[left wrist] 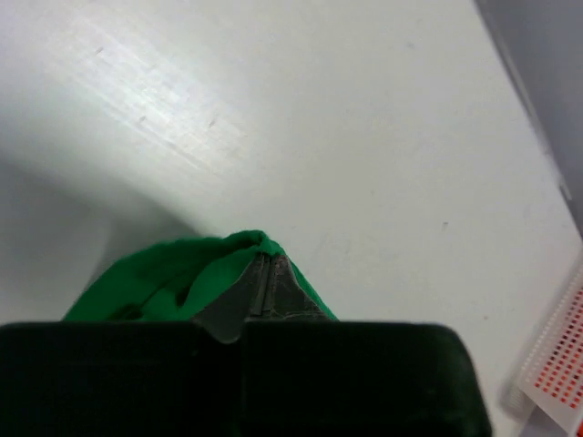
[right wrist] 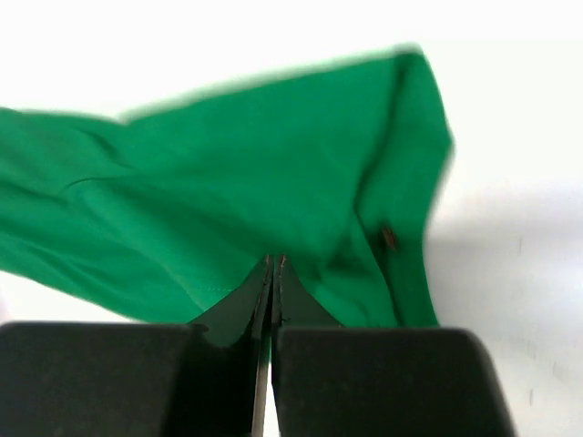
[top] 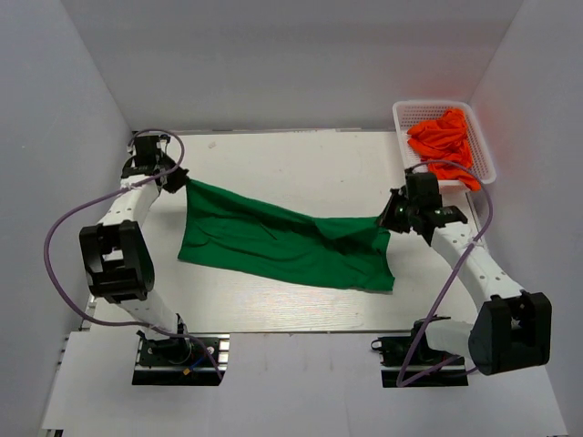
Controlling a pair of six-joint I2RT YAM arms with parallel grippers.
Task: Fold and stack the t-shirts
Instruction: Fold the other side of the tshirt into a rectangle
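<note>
The left gripper [top: 178,182] sits at the far left of the table [top: 301,155], its fingers pressed together on the upper left corner of the green shirt [top: 273,241]. The left wrist view shows that corner bunched into a small peak right at the closed tips. From there the shirt runs as a slanted band across the middle of the table, down toward the right, with long creases along its length and its lower edge nearer the arm bases. The right gripper [top: 393,218] is clamped on the shirt's upper right edge; in the right wrist view the fingers meet with no gap and green cloth fans out from their tips, a small dark mark showing on a fold to the right. In the far right corner stands a white basket [top: 398,116] holding the crumpled orange shirts [top: 444,141], well apart from the green one
</note>
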